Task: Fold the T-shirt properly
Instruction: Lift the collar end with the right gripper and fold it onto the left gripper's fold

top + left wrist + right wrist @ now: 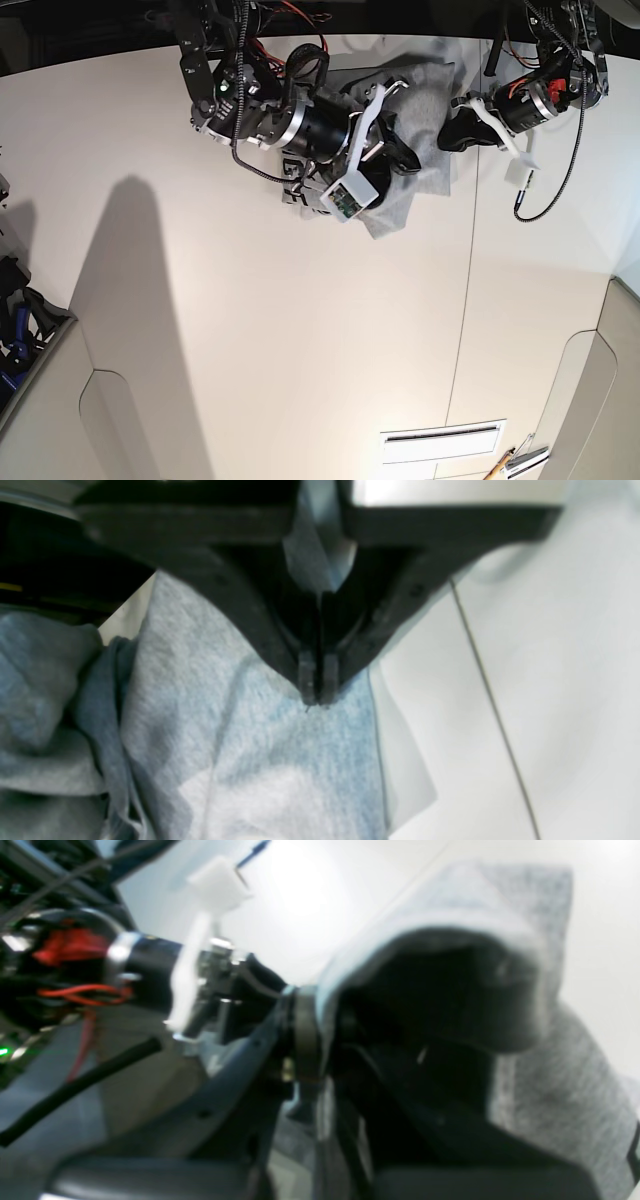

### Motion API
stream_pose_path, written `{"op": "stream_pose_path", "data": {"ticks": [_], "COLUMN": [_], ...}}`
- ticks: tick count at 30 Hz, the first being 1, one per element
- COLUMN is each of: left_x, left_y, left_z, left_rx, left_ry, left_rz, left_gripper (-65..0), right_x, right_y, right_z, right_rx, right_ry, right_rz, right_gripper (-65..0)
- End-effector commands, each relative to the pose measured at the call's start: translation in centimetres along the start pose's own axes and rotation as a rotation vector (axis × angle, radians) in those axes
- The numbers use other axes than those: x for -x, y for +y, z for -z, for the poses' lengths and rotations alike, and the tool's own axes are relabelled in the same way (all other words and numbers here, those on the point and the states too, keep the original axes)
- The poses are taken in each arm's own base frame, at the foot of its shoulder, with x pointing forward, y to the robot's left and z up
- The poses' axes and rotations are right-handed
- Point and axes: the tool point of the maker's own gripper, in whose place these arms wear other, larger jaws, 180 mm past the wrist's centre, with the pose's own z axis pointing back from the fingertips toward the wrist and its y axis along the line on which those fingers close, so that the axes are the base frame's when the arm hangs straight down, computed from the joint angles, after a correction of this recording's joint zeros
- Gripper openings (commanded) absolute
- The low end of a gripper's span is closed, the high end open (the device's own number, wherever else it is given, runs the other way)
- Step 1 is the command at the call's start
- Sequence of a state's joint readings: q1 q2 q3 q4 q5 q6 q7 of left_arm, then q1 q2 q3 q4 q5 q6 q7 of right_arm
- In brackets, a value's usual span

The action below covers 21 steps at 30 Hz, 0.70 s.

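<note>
Grey T-shirt (415, 120) lies bunched at the table's (300, 330) far edge, with left gripper (318, 692) clamped shut on a fabric fold and right gripper (392, 152) apparently pinching cloth, presumably to lift and spread it.

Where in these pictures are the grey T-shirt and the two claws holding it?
T-shirt (425, 85), base view: bare grey cloth between the arms.
Left gripper (318, 680), left wrist view: the shut fingertips, pinching the cloth.
Right gripper (395, 155), base view: its black end on the cloth.
</note>
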<state>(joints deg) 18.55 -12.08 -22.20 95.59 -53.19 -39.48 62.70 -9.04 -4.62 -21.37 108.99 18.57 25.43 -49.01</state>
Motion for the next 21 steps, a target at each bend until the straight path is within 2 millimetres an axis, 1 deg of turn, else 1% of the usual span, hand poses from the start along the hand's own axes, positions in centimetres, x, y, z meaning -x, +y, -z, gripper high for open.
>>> {"op": "stream_pose_path", "data": {"ticks": [1, 8, 11, 13, 16, 21], "left_x": [-1.1, -1.1, -1.1, -1.1, -1.1, -1.1], "left_y": [-0.3, -0.3, -0.3, -0.3, -0.3, -0.3], "left_z": [-0.3, -0.3, -0.3, -0.3, -0.3, -0.3], "left_rx": [0.013, 0.013, 0.013, 0.014, 0.013, 0.014], "left_ry": [-0.038, -0.038, -0.038, -0.039, -0.038, -0.039], "left_rz": [0.02, 0.019, 0.019, 0.019, 0.02, 0.019], "left_gripper": [-65.0, -65.0, -65.0, -65.0, -65.0, -65.0], "right_x": [-1.4, 0.8, 0.9, 0.6, 0.2, 0.0], "right_y": [0.5, 0.0, 0.6, 1.2, 1.8, 2.1], "right_z": [0.2, 3.3, 4.6, 5.1, 5.2, 5.2], "right_rx": [-0.016, -0.046, -0.097, -0.133, -0.17, -0.184], "right_ry": [-0.053, 0.034, 0.041, 0.033, 0.015, 0.007], "right_rz": [-0.003, 0.047, 0.102, 0.137, 0.166, 0.176], "right_gripper": [-65.0, -65.0, -65.0, -65.0, -65.0, -65.0]}}
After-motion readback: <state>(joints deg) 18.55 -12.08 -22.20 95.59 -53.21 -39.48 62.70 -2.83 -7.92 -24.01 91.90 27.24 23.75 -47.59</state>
